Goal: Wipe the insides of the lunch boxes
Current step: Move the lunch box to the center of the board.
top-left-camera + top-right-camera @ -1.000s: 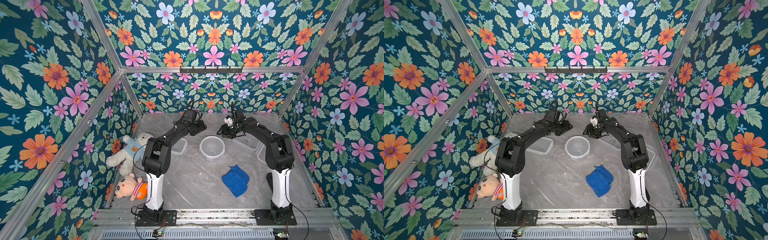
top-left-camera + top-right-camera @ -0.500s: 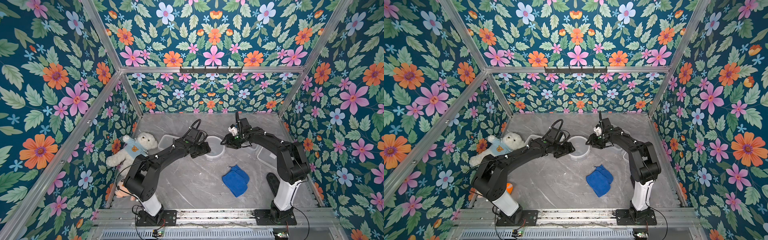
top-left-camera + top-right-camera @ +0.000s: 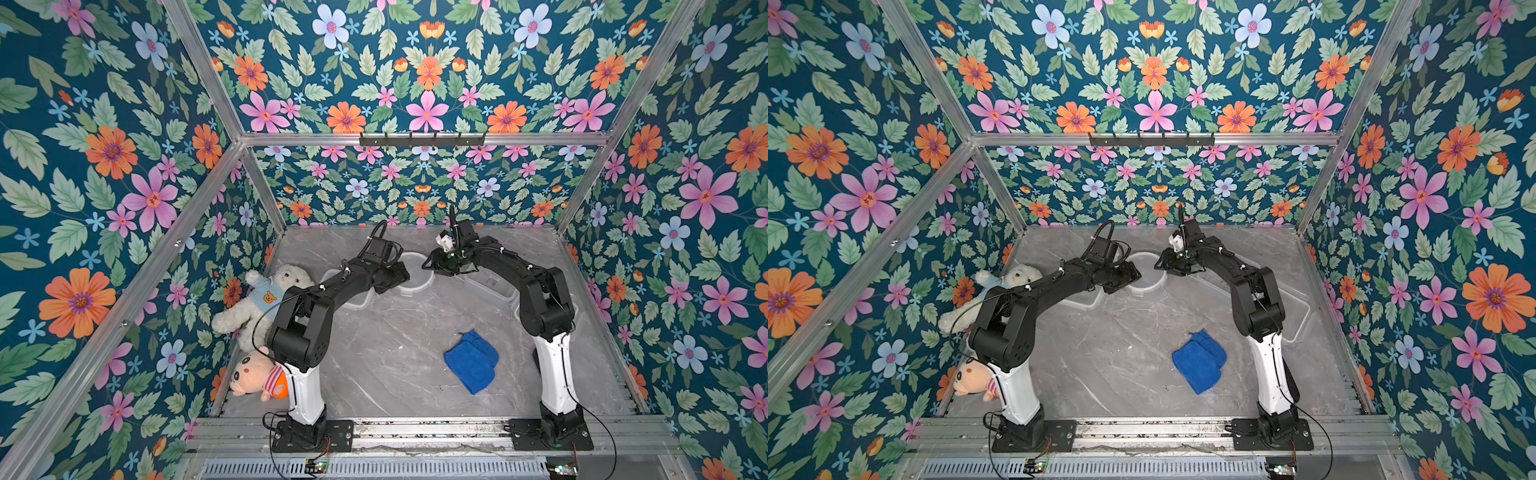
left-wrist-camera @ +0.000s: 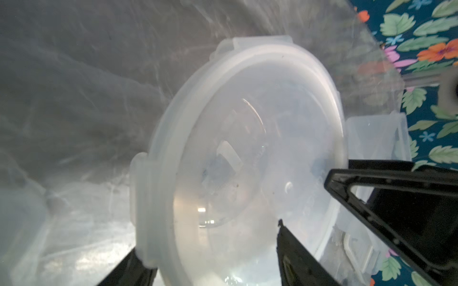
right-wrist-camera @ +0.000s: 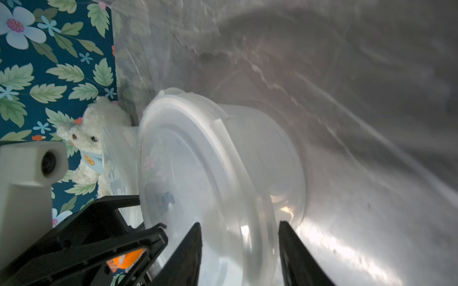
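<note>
My left tool (image 4: pixel 207 235) and right tool (image 5: pixel 239 222), both unclenched, straddle the wall of the round tub (image 3: pixel 415 278); I'd pinch squarely, without tipping it.

Both top views look steeply down from high at the front toward the back wall (image 3: pixel 415 187), sharing the whole table (image 3: pixel 395 353). Both wrist cameras face the round lunch box (image 4: pixel 247 148) close-up, from opposite sides.

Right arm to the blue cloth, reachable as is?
Probably yes: blue cloth lies uncovered on the table, right side, nothing between; right gripper first has to leave the round tub.
</note>
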Available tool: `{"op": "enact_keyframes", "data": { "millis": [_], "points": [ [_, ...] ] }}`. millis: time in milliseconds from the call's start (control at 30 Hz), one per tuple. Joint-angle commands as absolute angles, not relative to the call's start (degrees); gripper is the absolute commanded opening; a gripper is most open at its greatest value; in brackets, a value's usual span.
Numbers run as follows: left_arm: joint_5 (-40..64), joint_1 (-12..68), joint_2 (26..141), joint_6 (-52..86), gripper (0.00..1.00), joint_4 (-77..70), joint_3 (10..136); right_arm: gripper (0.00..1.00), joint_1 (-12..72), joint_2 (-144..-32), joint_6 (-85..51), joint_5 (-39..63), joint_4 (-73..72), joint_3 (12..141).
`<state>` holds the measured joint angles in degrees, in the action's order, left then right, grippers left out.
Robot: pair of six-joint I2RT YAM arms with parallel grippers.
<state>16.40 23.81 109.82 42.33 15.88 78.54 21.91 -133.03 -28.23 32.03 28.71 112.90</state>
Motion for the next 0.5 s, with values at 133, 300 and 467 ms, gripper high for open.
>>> {"op": "enact_keyframes", "data": {
  "millis": [133, 300, 467],
  "points": [
    [19.9, 18.2, 116.1, 39.8, 0.74, 12.6, 86.0, 0.53, 22.5, -149.5, -28.3, 34.1, 39.9, 142.1],
    [21.7, 17.1, 120.0, 39.8, 0.73, 12.2, 91.0, 0.55, 22.2, -147.9, -28.8, 31.0, 35.7, 139.8],
    [19.8, 15.6, 116.4, 38.0, 0.74, 15.2, 92.3, 0.57, 20.4, -137.0, -29.8, 30.9, 23.6, 122.6]
  ]
}}
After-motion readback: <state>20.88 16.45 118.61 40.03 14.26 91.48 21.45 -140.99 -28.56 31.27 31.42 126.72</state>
